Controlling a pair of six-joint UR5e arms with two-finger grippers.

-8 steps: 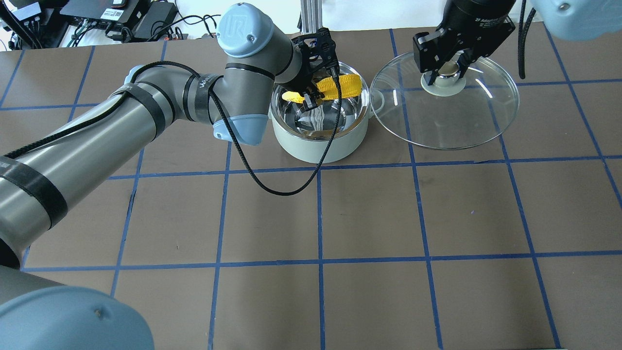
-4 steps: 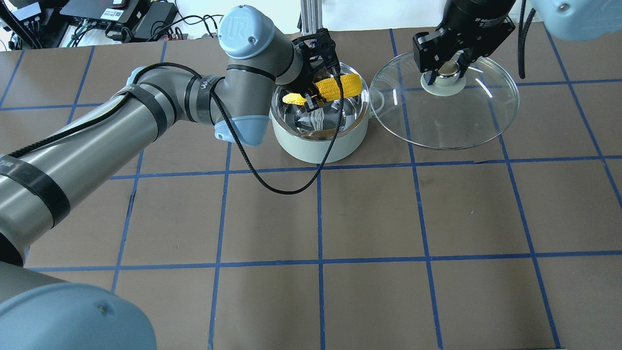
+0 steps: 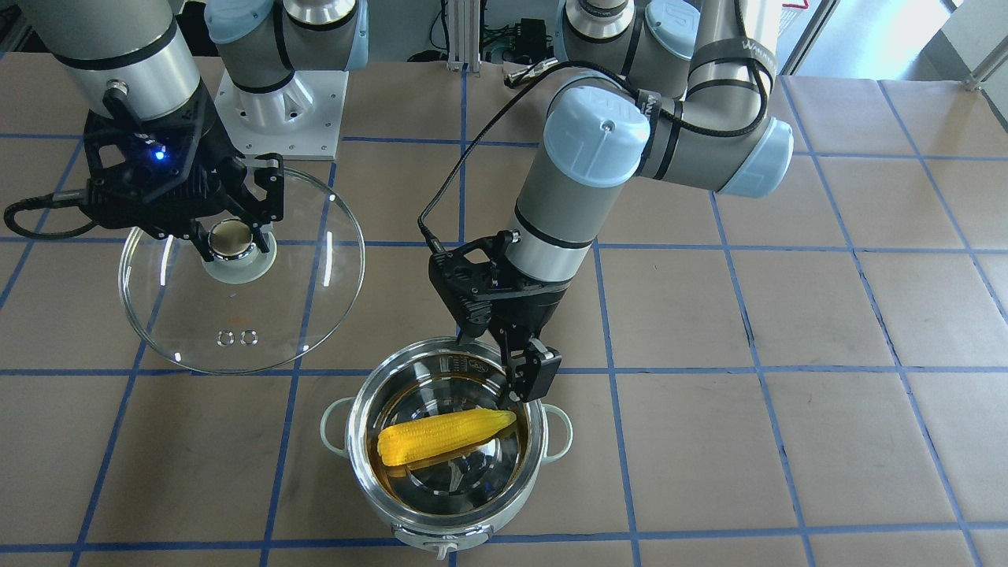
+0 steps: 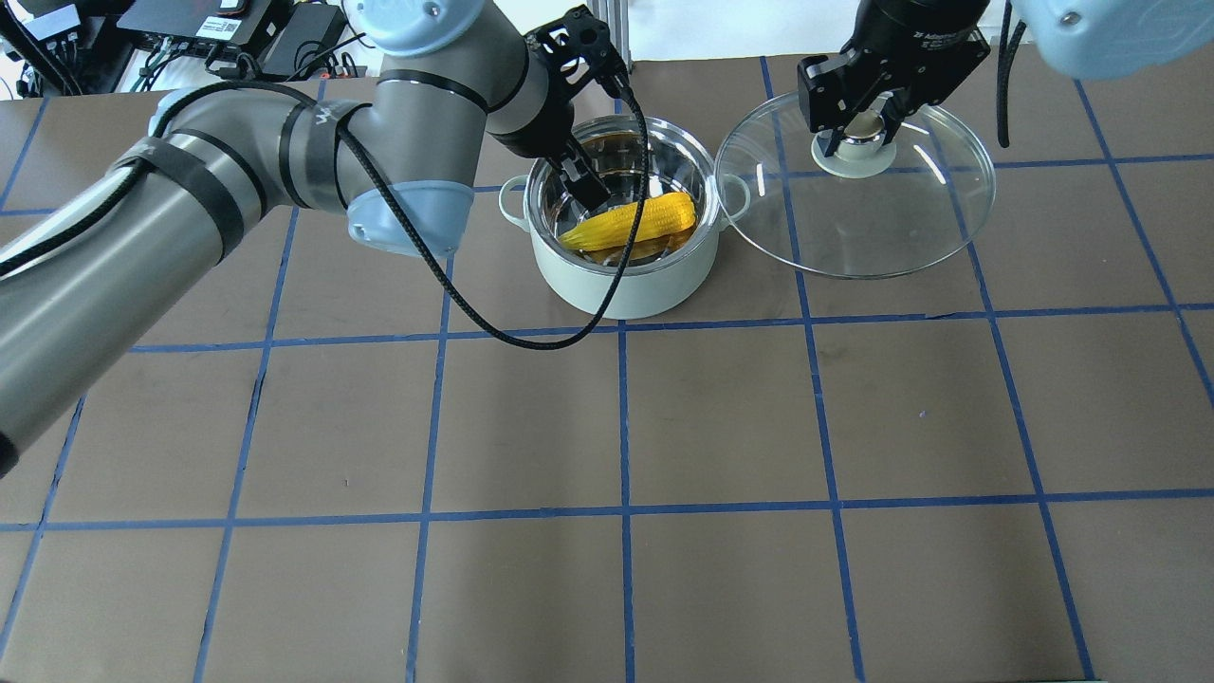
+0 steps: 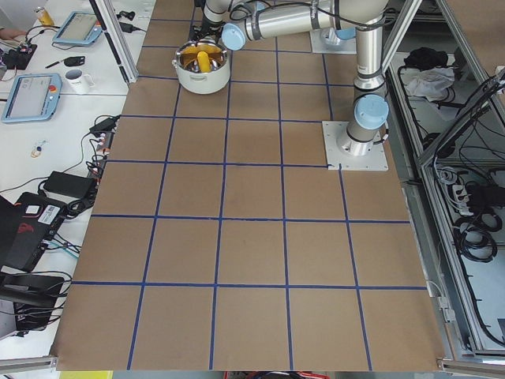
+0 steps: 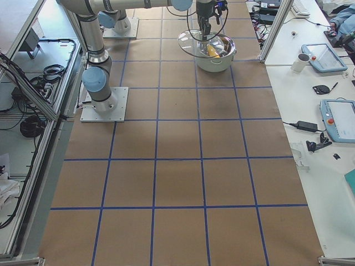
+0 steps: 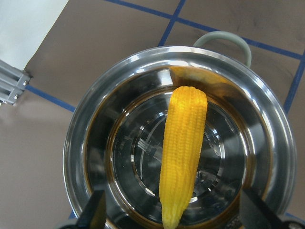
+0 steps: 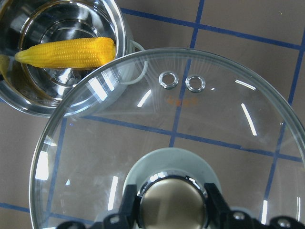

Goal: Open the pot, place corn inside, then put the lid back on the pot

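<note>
The mint-green pot point(image 4: 621, 285) stands open at the table's far middle, at the near middle in the front view point(image 3: 356, 429). The yellow corn point(image 4: 631, 223) lies slanted inside it on the steel bottom point(image 3: 445, 433), seen too in both wrist views point(image 7: 183, 148) point(image 8: 66, 52). My left gripper point(image 4: 580, 180) is open and empty just above the pot's rim point(image 3: 504, 354), its fingertips point(image 7: 95, 212) spread wide. My right gripper point(image 4: 858, 133) is shut on the knob of the glass lid point(image 4: 854, 218) and holds it to the right of the pot point(image 3: 236, 315), its edge over the pot's handle point(image 8: 190, 124).
The left arm's black cable point(image 4: 531, 337) hangs in a loop in the air above the pot and table. An aluminium post point(image 4: 607, 28) stands just behind the pot. Boxes and wires point(image 4: 218, 28) lie beyond the far left edge. Blue tape lines point(image 4: 626, 427) grid the brown table.
My left gripper has let go of the corn, which now lies in the pot. The left gripper has risen and drawn back left. The lid has shifted slightly toward the pot.
</note>
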